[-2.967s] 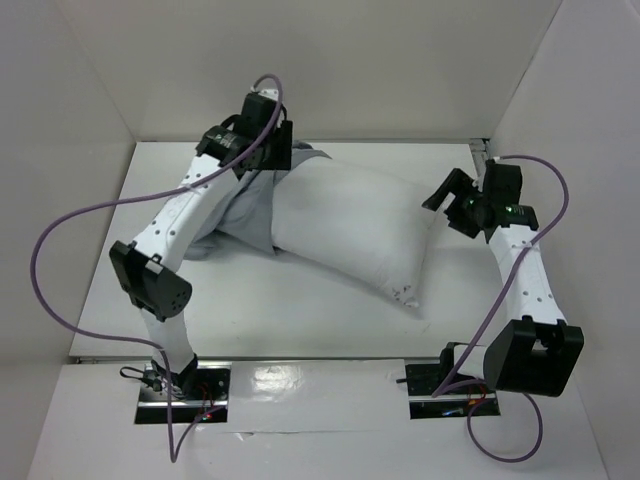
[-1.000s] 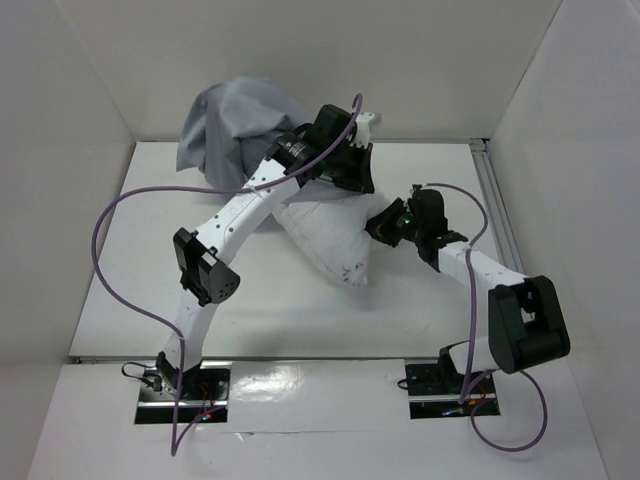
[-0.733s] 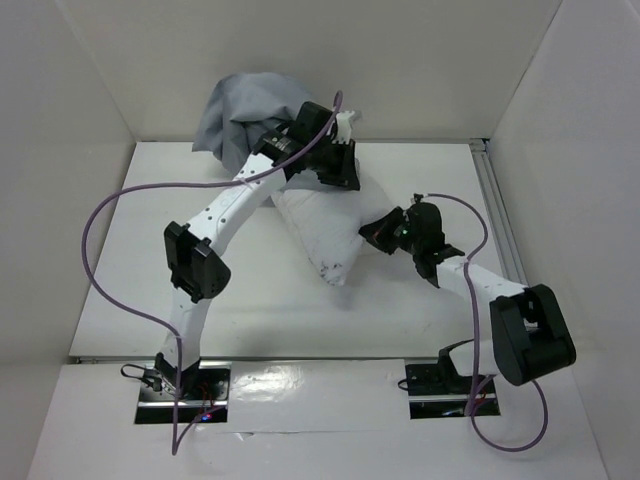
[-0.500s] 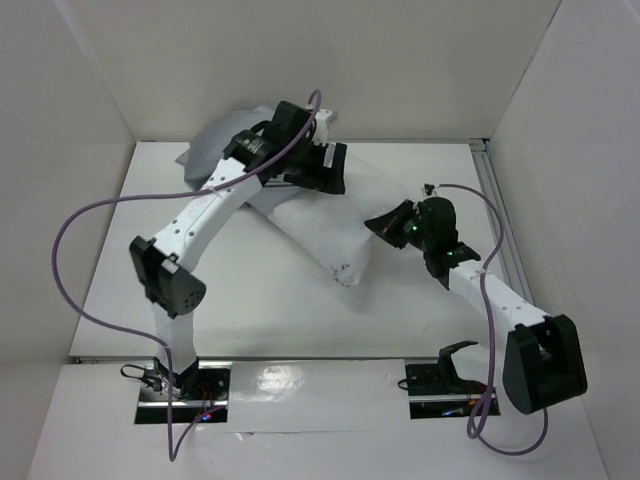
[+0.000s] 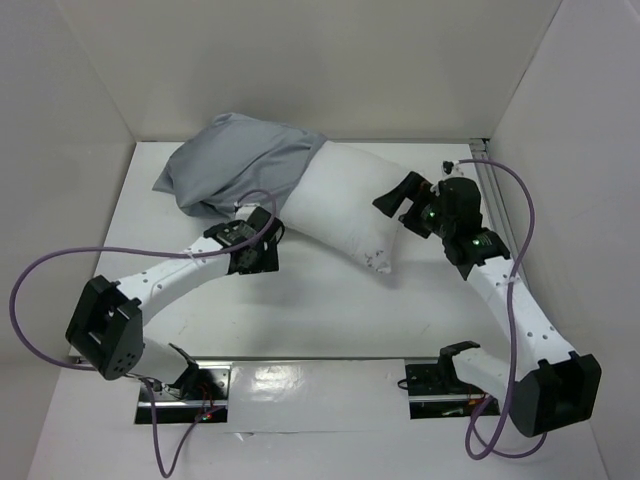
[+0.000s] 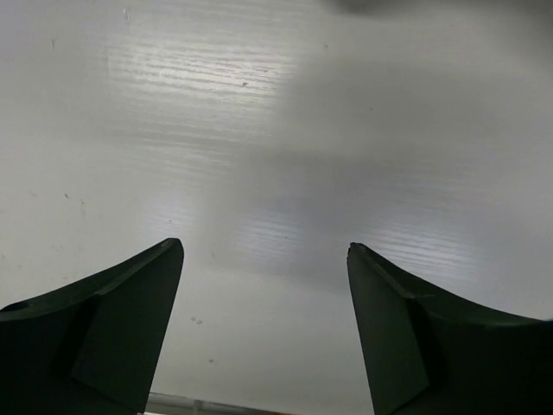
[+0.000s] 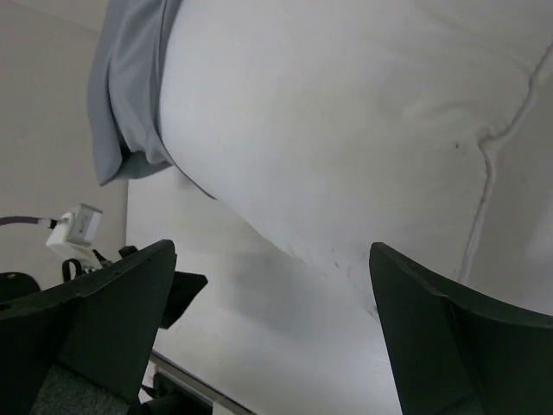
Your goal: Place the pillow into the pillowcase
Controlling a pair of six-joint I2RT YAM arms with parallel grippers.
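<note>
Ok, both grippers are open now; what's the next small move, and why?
Probably bring the left gripper to the pillowcase at its open hem and pinch it: it hangs empty over the table, and about half the pillow sticks out toward the open right gripper.

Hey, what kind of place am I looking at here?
Probably a robot test booth, not a bedroom: a white table boxed in by plain white walls, two arms bolted at its near edge, a pillow and pillowcase lying on it.
</note>
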